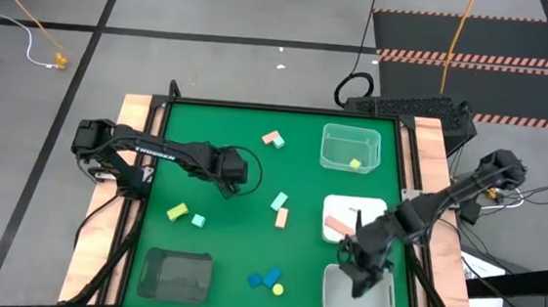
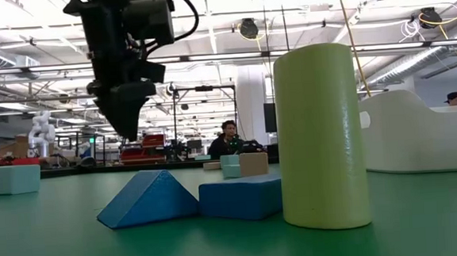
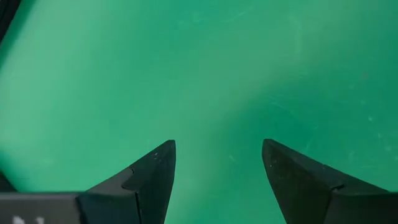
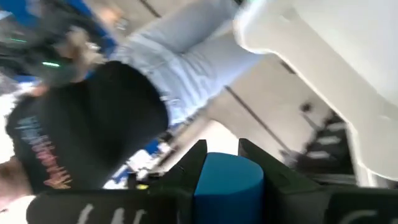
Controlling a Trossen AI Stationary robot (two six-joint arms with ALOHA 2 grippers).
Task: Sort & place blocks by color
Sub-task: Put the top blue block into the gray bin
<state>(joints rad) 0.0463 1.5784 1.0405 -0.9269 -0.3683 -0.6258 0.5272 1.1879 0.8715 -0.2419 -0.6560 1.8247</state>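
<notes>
My left gripper [image 1: 229,187] [image 3: 219,146] hangs open over bare green mat at the table's left middle, with nothing between its fingers; the low view shows it [image 2: 125,126] pointing down. My right gripper [image 1: 356,274] [image 4: 222,147] is over the near-right white tray [image 1: 380,304], shut on a blue round block [image 4: 225,180]. Two blue blocks [image 1: 264,278] and a yellow cylinder [image 1: 277,289] rest on the mat near the front edge. Yellow [image 1: 176,211] and mint [image 1: 198,221] blocks lie near the left. Mint [image 1: 279,202] and pink [image 1: 282,217] blocks lie mid-table. My right gripper pinches the blue round block between its two fingers, one on each side of its curved wall [image 4: 205,177]. The block is lifted clear of the table. The high view hides the block under the gripper, so its tilt cannot be told.
A clear tray [image 1: 352,132] at the far right holds a yellow-green block [image 1: 355,163]. A white tray [image 1: 373,208] at the right holds a pink block [image 1: 339,220]. A dark tray [image 1: 176,275] stands near left. Pink and mint blocks [image 1: 273,139] lie at the far middle.
</notes>
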